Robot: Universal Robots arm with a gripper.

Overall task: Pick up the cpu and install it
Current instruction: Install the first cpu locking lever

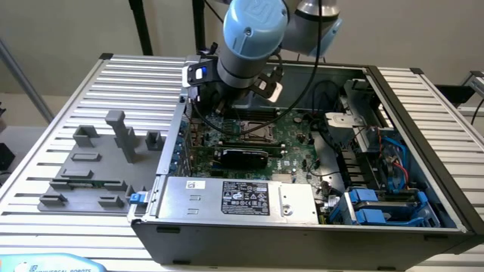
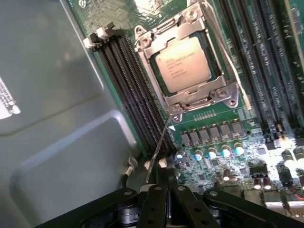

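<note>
Inside the open grey computer case [image 1: 302, 241], which rests on the slatted table [image 1: 60, 102], you have the arm [image 1: 253, 39] reaching down over the green motherboard [image 1: 295, 141]. Your wrist view looks straight at the cpu [image 2: 183, 64]: its silvery top faces up and it lies flat within the metal-framed socket [image 2: 202, 95], the frame bordering it on all sides. Black memory slots [image 2: 137, 99] run alongside the socket, between it and the case's grey inner wall. Your gripper [image 2: 165, 187] is closed, its black fingers pressed together, hanging just off the socket's corner and apart from the cpu. A thin metal rod [image 2: 159, 147] slants from that corner of the frame to a point just beside the fingertips; the fingers do not pinch it but merely lie next to it. Elsewhere in the case, the exterior view shows a silver power supply box [image 1: 234, 195] along the near wall with a label on top, and blue drive carriers [image 1: 378, 207] stacked toward the exterior view's right, with cables looping between them and the board. Outside the case, on the exterior view's left, a grey parts tray [image 1: 98, 127] sits on the table, and a long green memory stick [image 1: 87, 183] lies in one of its holders.
</note>
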